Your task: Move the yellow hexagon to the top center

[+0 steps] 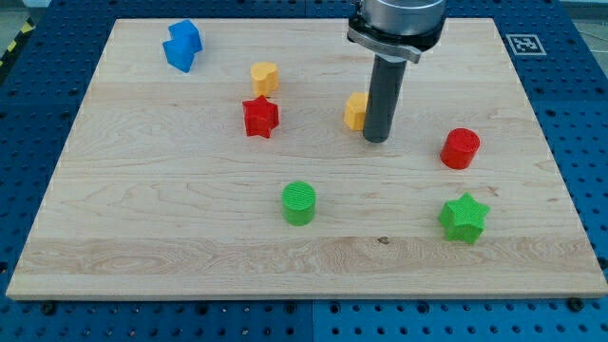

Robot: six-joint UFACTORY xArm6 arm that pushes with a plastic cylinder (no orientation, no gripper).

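Observation:
A yellow block (264, 76) that looks heart-shaped sits left of centre in the upper part of the wooden board (142, 228). A second yellow block (355, 111) lies near the centre. Its right side is hidden behind my rod, but it looks hexagonal. My tip (376, 140) rests on the board just right of and slightly below this second yellow block, against it or very close. The heart-shaped yellow block is well to the tip's upper left.
A red star (260, 117) lies just below the heart-shaped yellow block. Two blue blocks (181, 45), a cube and a triangle, are at the upper left. A red cylinder (461, 148) is at the right, a green star (464, 218) at the lower right, and a green cylinder (298, 202) below centre.

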